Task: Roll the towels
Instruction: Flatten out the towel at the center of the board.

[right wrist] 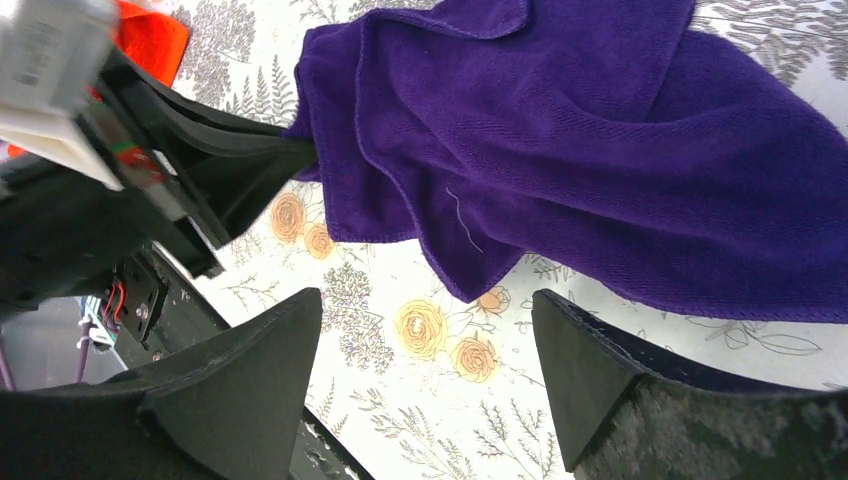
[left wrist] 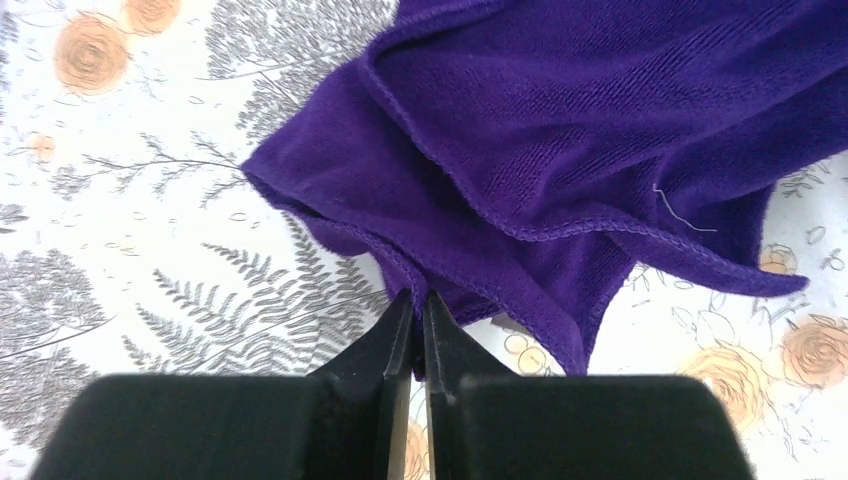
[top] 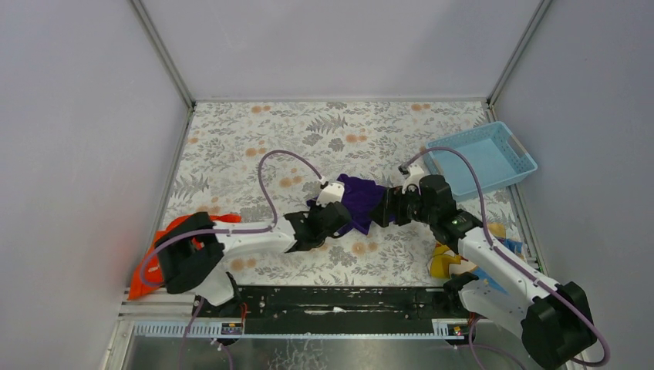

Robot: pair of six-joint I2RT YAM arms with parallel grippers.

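Towels lie in two places on the floral worktop (top: 254, 146). At the far left edge the orange-red towel (top: 146, 270) sits bunched beside the left arm's base, with nothing holding it. Moving inward, the left gripper (left wrist: 418, 300) has its jaws clenched on a hem of the purple towel (left wrist: 600, 120), which lies crumpled in loose folds at the centre and is not yet flat or rolled. On the towel's other side the right gripper (right wrist: 425, 300) hovers just above the near edge with its jaws spread wide and nothing in them. Further right stand a blue basket (top: 482, 158) and, nearer the arm's base, a yellow-and-blue printed cloth (top: 447, 262). The purple cloth looks light, soft and limp, so it would likely sag and drag rather than hold a shape. The stitched hem at a corner seems the surest place to pinch, one corner per gripper, to pull it flat before rolling.
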